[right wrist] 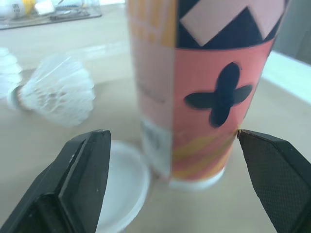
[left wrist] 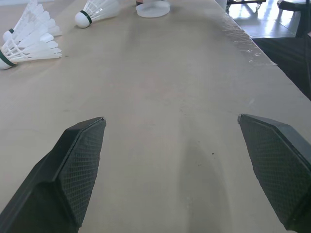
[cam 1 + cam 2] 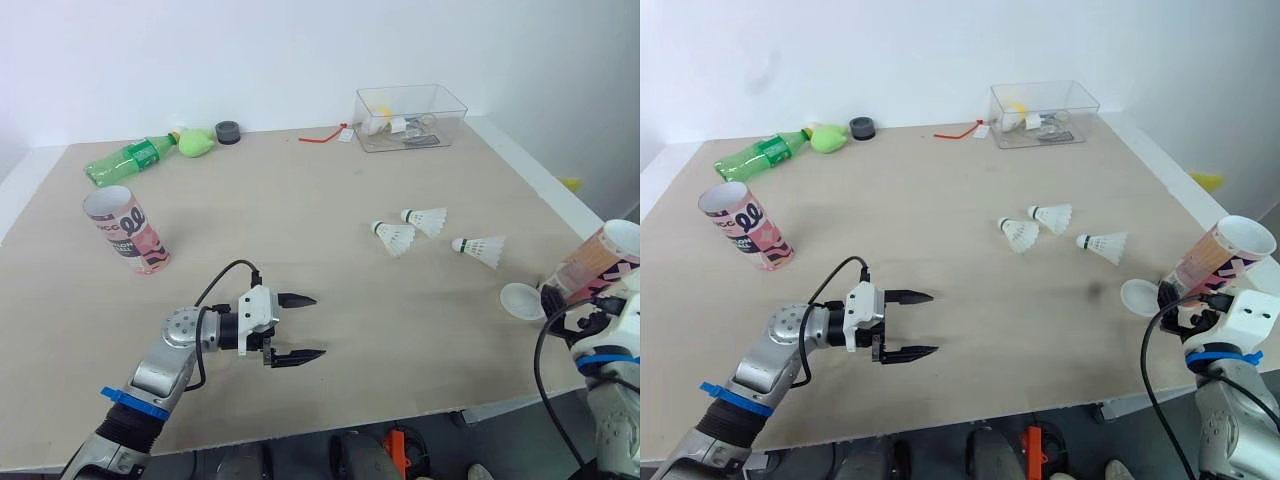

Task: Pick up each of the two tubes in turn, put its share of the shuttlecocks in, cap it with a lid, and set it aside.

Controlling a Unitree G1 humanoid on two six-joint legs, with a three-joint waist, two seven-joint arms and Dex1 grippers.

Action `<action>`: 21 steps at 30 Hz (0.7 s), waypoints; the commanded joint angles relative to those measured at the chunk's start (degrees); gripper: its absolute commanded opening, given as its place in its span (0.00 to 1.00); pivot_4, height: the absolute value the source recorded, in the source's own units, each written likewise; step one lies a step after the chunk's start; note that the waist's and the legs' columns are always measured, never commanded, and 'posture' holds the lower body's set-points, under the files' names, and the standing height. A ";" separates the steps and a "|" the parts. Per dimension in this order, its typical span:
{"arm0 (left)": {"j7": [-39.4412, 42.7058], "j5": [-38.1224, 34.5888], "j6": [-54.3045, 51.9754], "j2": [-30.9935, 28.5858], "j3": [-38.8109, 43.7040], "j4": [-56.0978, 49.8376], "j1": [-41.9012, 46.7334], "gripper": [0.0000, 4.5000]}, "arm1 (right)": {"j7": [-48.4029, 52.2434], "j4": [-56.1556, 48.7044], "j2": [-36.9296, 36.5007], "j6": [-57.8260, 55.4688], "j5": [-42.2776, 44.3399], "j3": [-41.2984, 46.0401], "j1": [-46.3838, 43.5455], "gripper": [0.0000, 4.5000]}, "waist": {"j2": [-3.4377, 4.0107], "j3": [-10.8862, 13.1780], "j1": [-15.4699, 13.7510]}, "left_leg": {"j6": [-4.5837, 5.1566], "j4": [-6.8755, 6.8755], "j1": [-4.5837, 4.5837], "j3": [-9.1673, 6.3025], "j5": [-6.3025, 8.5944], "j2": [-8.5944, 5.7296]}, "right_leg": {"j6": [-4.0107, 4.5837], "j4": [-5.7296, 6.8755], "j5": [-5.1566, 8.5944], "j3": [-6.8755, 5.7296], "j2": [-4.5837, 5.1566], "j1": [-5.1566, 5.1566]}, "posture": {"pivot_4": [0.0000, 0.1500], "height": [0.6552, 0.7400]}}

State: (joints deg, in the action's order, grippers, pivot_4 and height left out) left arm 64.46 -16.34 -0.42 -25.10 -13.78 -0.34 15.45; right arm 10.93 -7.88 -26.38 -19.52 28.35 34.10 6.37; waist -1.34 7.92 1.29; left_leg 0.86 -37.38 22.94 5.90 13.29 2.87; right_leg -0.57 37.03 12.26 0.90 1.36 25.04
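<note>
Fingers on the left gripper and right gripper are gaping wide and empty, the right pair facing the tube standing at lower right, while three shuttlecocks and a lid are lying loose on the desk, so filling and capping are both waiting to be done.

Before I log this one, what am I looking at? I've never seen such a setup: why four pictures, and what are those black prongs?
This is a two-armed humanoid robot. Two pictures come from cameras on its head, looking down at a table; two come from wrist cameras, looking along each claw's black fingers. The left claw is open and empty. The right claw is open around a patterned tube, not gripping it; a white lid lies beside it. Three shuttlecocks, a second tube, a green bottle and a clear box are also on the table.
</note>
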 commanded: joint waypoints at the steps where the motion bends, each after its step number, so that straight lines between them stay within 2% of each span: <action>1: 0.42 -0.27 0.54 0.40 0.02 0.12 1.11 1.00 | -2.03 -7.71 1.70 -2.71 1.60 1.34 2.84 0.99 | 0.00 0.00 0.00 | 0.00 0.00 0.00 0.00 0.00 0.00 | 0.00 0.00 0.00 0.00 0.00 0.00 | 1.00 1.00; 6: 0.74 -0.10 1.07 0.69 -0.14 1.16 1.50 1.00 | -3.54 -13.45 4.20 -4.90 0.46 -0.33 6.96 0.99 | 0.00 0.00 0.02 | 0.00 -0.01 0.01 -0.01 0.00 0.01 | 0.11 0.00 0.07 -0.01 -0.01 0.03 | 1.00 1.00; 11: 0.66 0.16 1.71 1.16 0.32 2.00 1.73 1.00 | 3.19 -20.70 4.34 -3.74 2.58 -7.10 7.74 0.99 | -0.01 0.01 0.14 | 0.00 -0.01 0.01 -0.02 0.00 0.02 | 0.13 0.00 0.07 0.03 -0.07 0.06 | 1.00 1.00; 15: -1.46 -0.04 1.78 1.66 2.29 3.00 1.39 1.00 | 19.71 -20.47 -1.15 1.58 1.70 -17.19 4.50 0.99 | -0.05 0.03 0.13 | 0.01 -0.03 -0.01 -0.13 0.00 -0.04 | 0.17 0.01 0.09 0.01 -0.10 0.04 | 1.00 1.00; 20: -5.03 0.10 2.25 1.70 4.60 3.17 0.09 1.00 | 37.91 -10.41 -6.31 9.62 0.66 -25.68 -4.75 0.99 | -0.57 0.34 0.04 | 0.01 -0.07 -0.01 -0.16 0.00 -0.11 | 0.01 0.00 0.00 -0.09 -0.10 0.01 | 1.00 1.00; 21: -7.07 0.01 1.74 1.96 5.67 2.42 -0.87 1.00 | 42.17 -7.17 -6.33 9.84 1.21 -28.11 -8.82 0.99 | -0.59 0.35 0.00 | 0.01 -0.07 0.02 -0.18 0.00 -0.12 | -0.03 0.00 -0.03 -0.13 -0.09 0.02 | 1.00 1.00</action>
State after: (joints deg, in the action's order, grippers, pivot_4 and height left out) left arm 59.49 -16.16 0.93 -23.45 -10.08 3.57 15.23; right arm 47.80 -17.41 -32.27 -11.54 28.96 7.75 0.34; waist -1.94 8.27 1.29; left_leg 0.86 -37.46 22.97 5.71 13.29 2.74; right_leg -0.59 37.03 12.24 0.77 1.28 25.07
